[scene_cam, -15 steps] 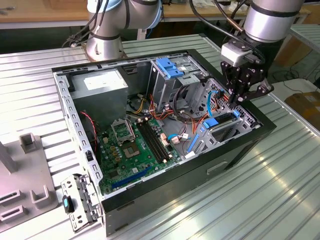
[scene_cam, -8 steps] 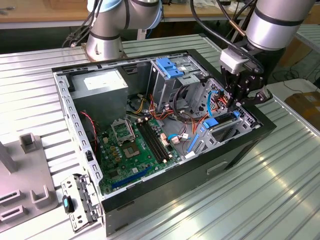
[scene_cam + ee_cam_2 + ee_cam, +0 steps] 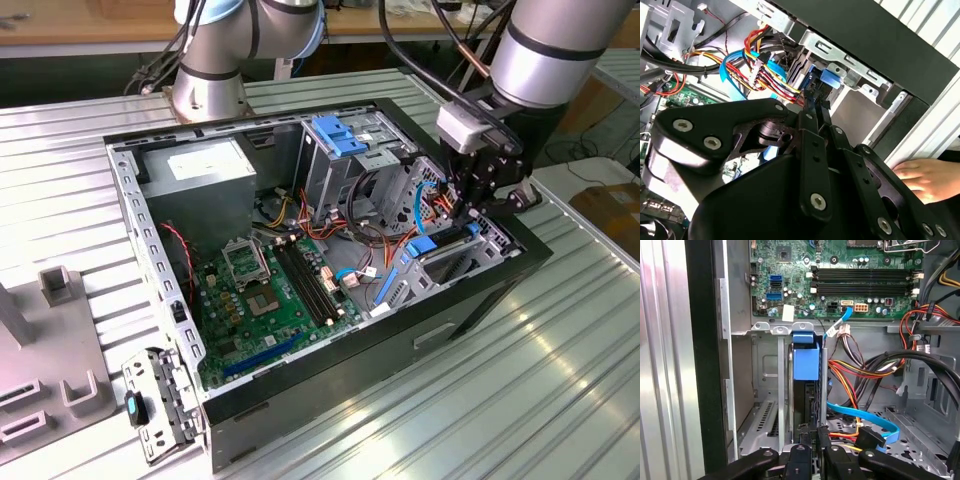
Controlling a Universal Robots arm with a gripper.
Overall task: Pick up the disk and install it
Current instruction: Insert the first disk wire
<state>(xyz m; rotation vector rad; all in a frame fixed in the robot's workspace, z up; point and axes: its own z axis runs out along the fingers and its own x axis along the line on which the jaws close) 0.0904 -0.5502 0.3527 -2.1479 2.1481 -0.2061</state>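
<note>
Since the disk (image 3: 804, 405) sits slotted in its bay (image 3: 765, 425), likely rigid, hefty, shock-sensitive, grip by blue frame (image 3: 806, 362) edges; claw (image 3: 816, 433) pinched together at its end.

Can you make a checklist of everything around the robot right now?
Surface: ribbed metal table, holding an open computer case.
Job's things: the disk stands on edge in the drive bay.
Clutter: grey fixtures and a loose metal bracket at the exterior view's left.
Grippers: gripper at the disk's near end, inside the case.
Cables: coloured wires and a flat blue cable beside the bay.
Surroundings: a person's hand beside the case.
</note>
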